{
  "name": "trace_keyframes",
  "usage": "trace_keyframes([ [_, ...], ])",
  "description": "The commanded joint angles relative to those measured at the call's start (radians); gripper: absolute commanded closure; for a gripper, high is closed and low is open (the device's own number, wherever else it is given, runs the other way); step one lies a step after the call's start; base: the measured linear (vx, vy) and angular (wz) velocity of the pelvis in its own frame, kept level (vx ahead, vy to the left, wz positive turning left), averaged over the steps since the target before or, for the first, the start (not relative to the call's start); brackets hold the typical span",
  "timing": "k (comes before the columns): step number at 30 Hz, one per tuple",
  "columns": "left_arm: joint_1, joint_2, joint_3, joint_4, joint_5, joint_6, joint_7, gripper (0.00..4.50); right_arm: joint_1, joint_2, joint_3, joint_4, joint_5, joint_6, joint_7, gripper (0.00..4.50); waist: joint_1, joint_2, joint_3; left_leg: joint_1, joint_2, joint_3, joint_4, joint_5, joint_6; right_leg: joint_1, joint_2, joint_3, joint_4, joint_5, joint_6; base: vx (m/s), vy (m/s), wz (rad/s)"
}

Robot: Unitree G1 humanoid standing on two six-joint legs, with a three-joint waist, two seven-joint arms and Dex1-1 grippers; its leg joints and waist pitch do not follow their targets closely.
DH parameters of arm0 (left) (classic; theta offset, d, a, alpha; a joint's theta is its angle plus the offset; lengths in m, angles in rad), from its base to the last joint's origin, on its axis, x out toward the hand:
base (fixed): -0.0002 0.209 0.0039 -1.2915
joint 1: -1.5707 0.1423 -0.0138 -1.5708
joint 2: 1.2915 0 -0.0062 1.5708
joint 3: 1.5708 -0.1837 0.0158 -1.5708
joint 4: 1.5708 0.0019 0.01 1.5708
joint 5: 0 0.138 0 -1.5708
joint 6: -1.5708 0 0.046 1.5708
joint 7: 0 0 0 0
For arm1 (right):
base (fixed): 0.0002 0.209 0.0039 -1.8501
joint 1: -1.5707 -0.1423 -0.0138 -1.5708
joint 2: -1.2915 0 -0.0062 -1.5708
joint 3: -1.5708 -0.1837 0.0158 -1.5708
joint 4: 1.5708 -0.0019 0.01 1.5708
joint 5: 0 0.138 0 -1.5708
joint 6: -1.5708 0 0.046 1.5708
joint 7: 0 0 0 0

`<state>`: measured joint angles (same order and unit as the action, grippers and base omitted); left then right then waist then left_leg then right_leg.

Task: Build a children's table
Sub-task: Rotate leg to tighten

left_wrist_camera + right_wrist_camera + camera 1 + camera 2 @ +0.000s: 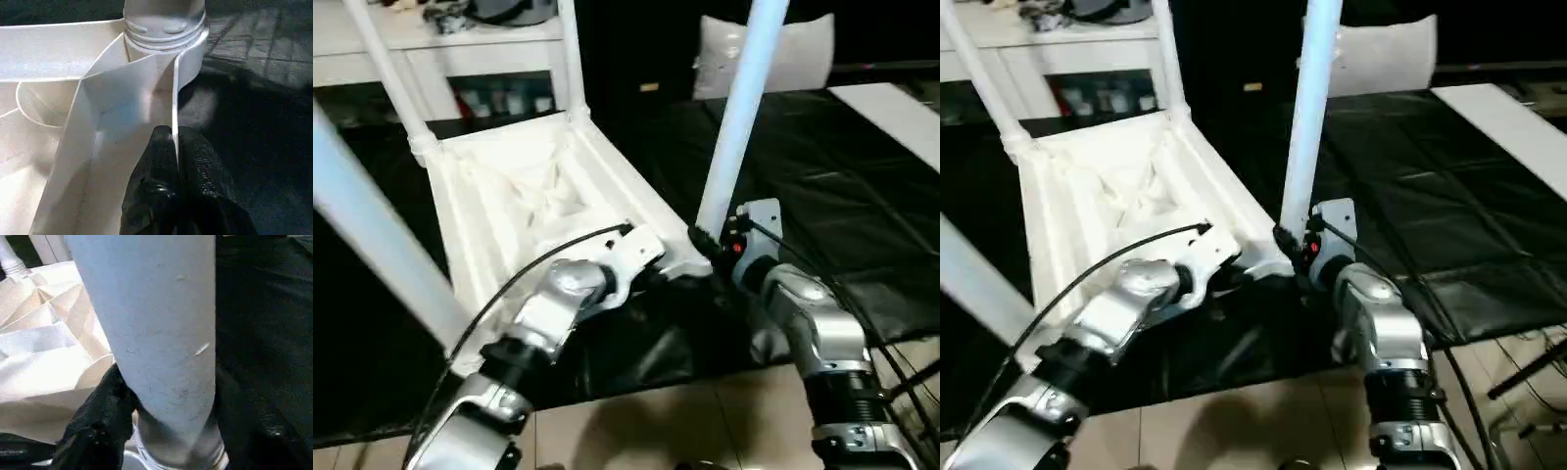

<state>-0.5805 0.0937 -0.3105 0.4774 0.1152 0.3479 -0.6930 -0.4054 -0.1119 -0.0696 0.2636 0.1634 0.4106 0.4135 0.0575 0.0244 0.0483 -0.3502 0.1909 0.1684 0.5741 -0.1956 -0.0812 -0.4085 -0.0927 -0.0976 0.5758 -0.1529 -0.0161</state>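
The children's table lies upside down on a black mat, its ribbed white top (524,191) tilted toward me. Two legs stand in the far sockets (396,83) (571,54), and another leg (372,235) crosses the near left. My left gripper (174,134) is shut on the thin rim wall of the top, just below a corner socket (164,29). My right gripper (168,396) is shut around the thick lower end of the near right leg (739,108), one black finger (100,416) on each side, just above that socket.
A long white cabinet (460,49) runs along the back left, and a white cushion (793,54) leans at the back right. The black mat (822,186) spreads to the right, where a white board (901,113) lies. Tiled floor (656,421) lies nearest me.
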Motion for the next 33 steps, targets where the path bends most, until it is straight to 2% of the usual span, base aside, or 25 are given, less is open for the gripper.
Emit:
trace_keyframes([
  [1, -0.006, -0.015, -0.002, -0.020, -0.011, -0.035, 0.012, 4.50, 0.009, 0.028, 0.050, 0.006, 0.032, 0.029, 0.047, 1.68, 0.008, -0.014, -0.056, -0.013, 0.022, -0.005, -0.062, -0.141, 0.081, 0.057, -0.049, 0.041, -0.077, -0.347, -0.117, 0.000, 0.000, 0.00],
  [2, -0.004, -0.008, -0.006, -0.022, -0.009, -0.038, 0.007, 4.50, 0.011, 0.021, 0.051, 0.000, 0.037, 0.029, 0.058, 1.43, 0.009, -0.013, -0.056, -0.014, 0.023, -0.005, -0.061, -0.129, 0.086, 0.058, -0.049, 0.042, -0.073, -0.314, -0.132, 0.000, 0.000, 0.00],
  [4, -0.001, 0.008, -0.012, -0.021, -0.004, -0.052, -0.006, 4.50, 0.013, 0.002, 0.051, -0.004, 0.039, 0.022, 0.079, 1.35, 0.008, -0.013, -0.055, -0.013, 0.023, -0.004, -0.062, -0.134, 0.089, 0.059, -0.049, 0.042, -0.072, -0.300, -0.146, 0.000, 0.000, 0.00],
  [8, 0.009, 0.057, -0.027, -0.018, 0.001, -0.106, -0.067, 4.50, 0.013, -0.076, 0.045, -0.004, 0.055, 0.007, 0.185, 0.98, 0.011, -0.013, -0.052, -0.011, 0.024, -0.004, -0.063, -0.164, 0.089, 0.061, -0.051, 0.042, -0.078, -0.348, -0.138, 0.000, 0.000, 0.00],
  [11, 0.017, 0.104, -0.030, -0.013, -0.005, -0.149, -0.121, 4.50, 0.011, -0.163, 0.046, -0.015, 0.086, -0.011, 0.336, 0.79, 0.012, -0.015, -0.053, -0.012, 0.025, -0.004, -0.063, -0.167, 0.094, 0.062, -0.053, 0.042, -0.077, -0.357, -0.136, 0.000, 0.000, 0.00],
  [14, 0.017, 0.124, -0.032, -0.007, -0.008, -0.175, -0.148, 4.50, 0.018, -0.195, 0.050, -0.036, 0.114, -0.022, 0.418, 0.49, 0.013, -0.017, -0.052, -0.013, 0.026, -0.003, -0.061, -0.164, 0.101, 0.061, -0.054, 0.043, -0.076, -0.360, -0.138, 0.000, 0.000, 0.00],
  [16, 0.026, 0.172, -0.052, -0.016, -0.023, -0.232, -0.236, 4.50, 0.022, -0.264, 0.084, -0.038, 0.108, -0.047, 0.526, 0.41, 0.016, -0.017, -0.056, -0.012, 0.027, -0.005, -0.060, -0.158, 0.105, 0.063, -0.055, 0.042, -0.075, -0.356, -0.140, 0.000, 0.000, 0.00],
  [20, 0.044, 0.241, -0.090, -0.053, -0.040, -0.284, -0.379, 4.50, 0.016, -0.333, 0.129, -0.018, 0.116, -0.053, 0.670, 0.41, 0.019, -0.012, -0.059, -0.011, 0.033, -0.003, -0.058, -0.143, 0.110, 0.061, -0.054, 0.044, -0.063, -0.279, -0.183, 0.000, 0.000, 0.00],
  [25, 0.057, 0.307, -0.119, -0.087, -0.064, -0.335, -0.518, 4.50, 0.013, -0.396, 0.189, -0.011, 0.134, -0.069, 0.854, 0.41, 0.045, -0.009, -0.062, -0.005, 0.040, 0.002, -0.055, -0.130, 0.116, 0.058, -0.055, 0.046, -0.055, -0.234, -0.212, 0.000, 0.000, 0.00],
  [27, 0.065, 0.337, -0.136, -0.112, -0.080, -0.348, -0.584, 4.50, 0.012, -0.415, 0.211, -0.013, 0.149, -0.064, 0.922, 0.41, 0.057, -0.011, -0.063, -0.003, 0.042, 0.002, -0.055, -0.132, 0.112, 0.057, -0.055, 0.047, -0.050, -0.226, -0.219, 0.000, 0.000, 0.00],
  [28, 0.065, 0.337, -0.136, -0.112, -0.080, -0.348, -0.584, 4.50, 0.012, -0.415, 0.211, -0.013, 0.149, -0.064, 0.922, 0.67, 0.059, -0.010, -0.063, -0.002, 0.043, 0.002, -0.055, -0.133, 0.111, 0.056, -0.056, 0.048, -0.049, -0.220, -0.222, 0.000, 0.000, 0.00],
  [31, 0.077, 0.377, -0.163, -0.147, -0.089, -0.376, -0.663, 4.50, 0.011, -0.428, 0.239, -0.019, 0.170, -0.043, 1.003, 0.78, 0.066, -0.009, -0.064, -0.002, 0.045, 0.000, -0.056, -0.140, 0.101, 0.057, -0.057, 0.048, -0.045, -0.215, -0.228, 0.000, 0.000, 0.00],
  [33, 0.077, 0.383, -0.170, -0.151, -0.088, -0.381, -0.675, 4.50, 0.013, -0.429, 0.249, -0.029, 0.183, -0.031, 1.023, 1.12, 0.070, -0.010, -0.064, -0.001, 0.043, 0.001, -0.056, -0.148, 0.090, 0.057, -0.057, 0.049, -0.047, -0.231, -0.221, 0.000, 0.000, 0.00],
])
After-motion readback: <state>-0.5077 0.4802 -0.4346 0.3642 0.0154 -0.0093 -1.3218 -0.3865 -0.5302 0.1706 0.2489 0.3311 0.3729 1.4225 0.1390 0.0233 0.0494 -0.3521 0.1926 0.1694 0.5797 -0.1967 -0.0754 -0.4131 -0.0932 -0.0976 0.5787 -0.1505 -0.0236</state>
